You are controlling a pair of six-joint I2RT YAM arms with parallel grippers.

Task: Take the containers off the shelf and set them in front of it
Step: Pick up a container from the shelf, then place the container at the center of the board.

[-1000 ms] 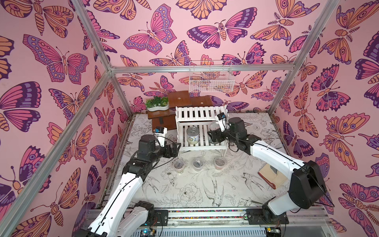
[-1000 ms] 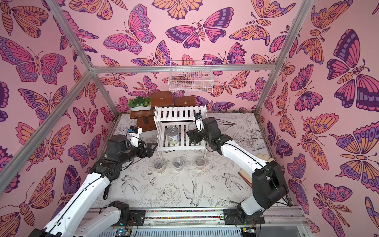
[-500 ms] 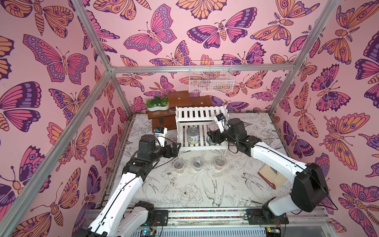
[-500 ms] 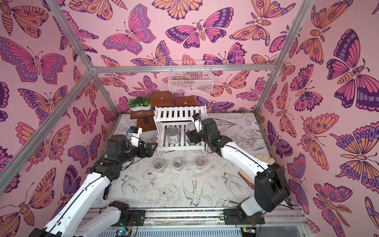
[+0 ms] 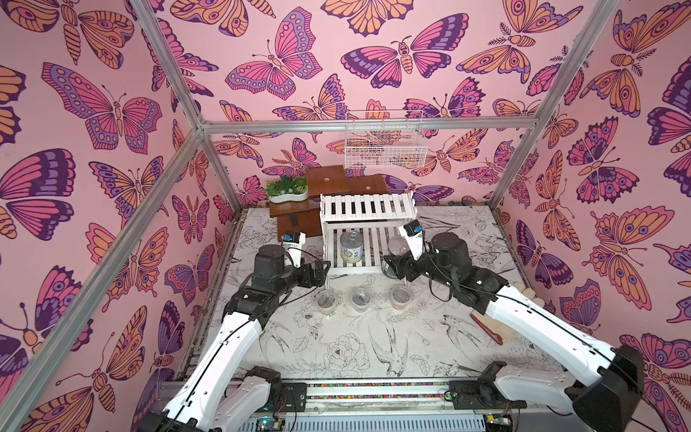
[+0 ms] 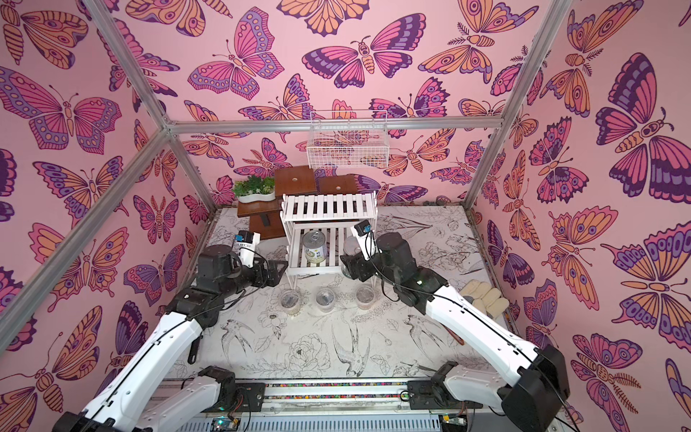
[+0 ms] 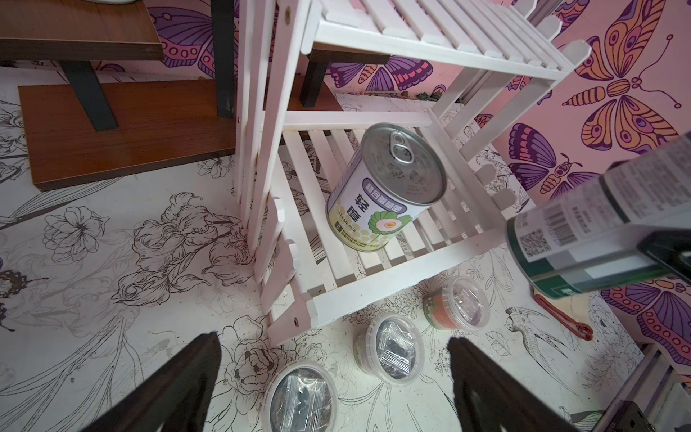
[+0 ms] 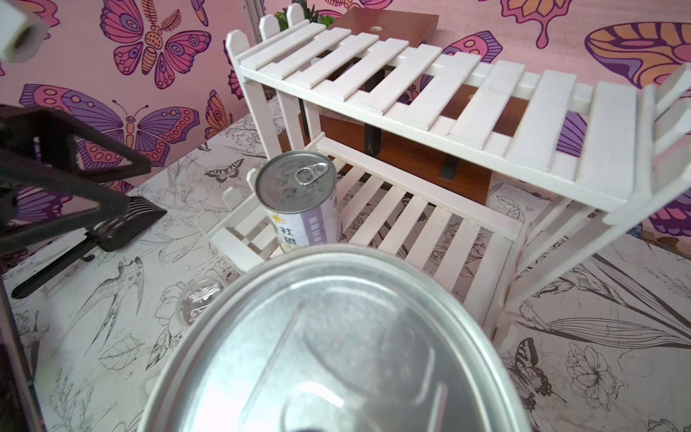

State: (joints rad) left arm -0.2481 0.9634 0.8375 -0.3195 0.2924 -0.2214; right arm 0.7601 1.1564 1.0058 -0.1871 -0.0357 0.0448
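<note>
Three clear lidded cups (image 5: 361,298) holding sachets stand in a row on the worktop (image 5: 336,348) just before the shelf (image 5: 368,207). The left fingers (image 7: 179,374) gape wide and empty beside its front left leg. The right fingers (image 7: 662,248) clasp a green can (image 7: 568,239) off its front right corner. A pale-labelled can (image 5: 351,248) stands on its lower tier.

right gripper (image 5: 392,266) jaws have narrowed onto the green-banded can (image 5: 397,245); they stood wider a second ago. Can has left the right end of the shelf (image 5: 368,207) lower tier and shifted down-frame past the front rail in both top views. It looks lifted clear and tilted, but the fingers hide part of its base. right arm (image 5: 523,318) has drawn back, elbow now nearer the lower right of frame
</note>
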